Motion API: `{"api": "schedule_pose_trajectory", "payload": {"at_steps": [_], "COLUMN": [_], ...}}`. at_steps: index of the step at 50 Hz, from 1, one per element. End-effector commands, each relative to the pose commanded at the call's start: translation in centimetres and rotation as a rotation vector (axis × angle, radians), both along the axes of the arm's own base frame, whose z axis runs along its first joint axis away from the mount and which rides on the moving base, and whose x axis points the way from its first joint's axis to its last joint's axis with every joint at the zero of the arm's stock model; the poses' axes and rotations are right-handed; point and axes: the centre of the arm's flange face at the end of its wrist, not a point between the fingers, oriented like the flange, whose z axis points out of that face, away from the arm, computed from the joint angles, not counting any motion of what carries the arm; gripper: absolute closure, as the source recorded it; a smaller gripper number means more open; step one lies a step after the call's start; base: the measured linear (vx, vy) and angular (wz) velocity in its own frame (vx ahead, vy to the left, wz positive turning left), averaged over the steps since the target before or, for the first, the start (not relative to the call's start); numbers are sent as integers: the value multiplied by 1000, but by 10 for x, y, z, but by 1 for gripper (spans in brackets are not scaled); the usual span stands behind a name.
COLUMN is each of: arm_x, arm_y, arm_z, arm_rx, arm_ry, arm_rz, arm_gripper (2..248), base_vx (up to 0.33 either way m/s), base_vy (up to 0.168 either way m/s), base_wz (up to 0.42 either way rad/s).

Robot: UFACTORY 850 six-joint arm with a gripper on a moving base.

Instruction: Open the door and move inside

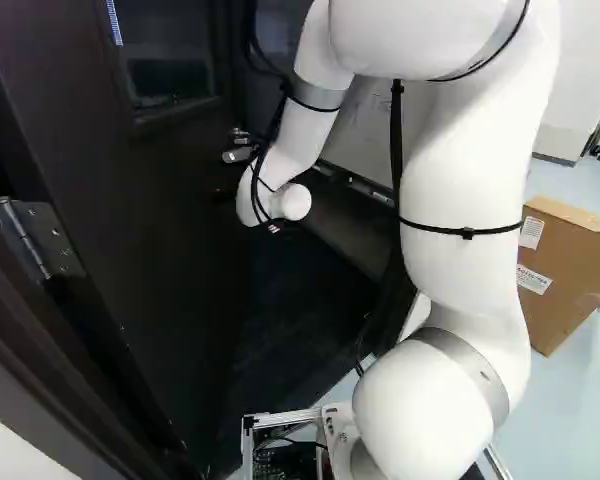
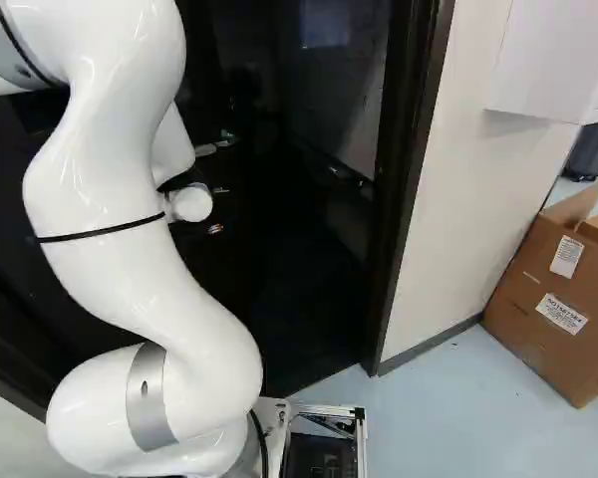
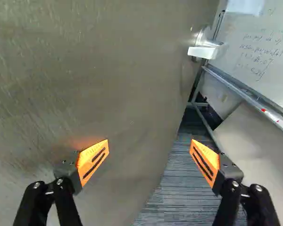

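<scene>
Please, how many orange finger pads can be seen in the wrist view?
2. One pad shows in front of the door; the opposite pad shows past the door's edge, against the striped floor. Neither pad is hidden.

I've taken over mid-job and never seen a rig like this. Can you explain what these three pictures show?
The machine is one white arm on a moving base. Two pictures come from cameras on that base, behind the arm to its left and right. The third looks from the wrist along the black hand.

Ahead is a dark door, standing open. The wrist view shows its metal handle ahead of the hand, with a whiteboard beyond. A cardboard box stands on the floor at the right of both base views.

Nothing is held: the two orange-padded fingers are spread apart.
</scene>
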Motion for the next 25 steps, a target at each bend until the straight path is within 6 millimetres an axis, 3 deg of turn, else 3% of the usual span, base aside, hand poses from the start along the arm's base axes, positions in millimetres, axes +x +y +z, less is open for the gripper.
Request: {"api": "schedule_pose_trajectory", "payload": {"at_steps": [25], "arm_x": [13], "arm_y": [36], "arm_z": [-3], "arm_rx": [20], "arm_ry": [-6], "arm_rz": [22], "arm_gripper": [3], "base_vx": [0], "base_vy": [0], "base_wz": [0]}}
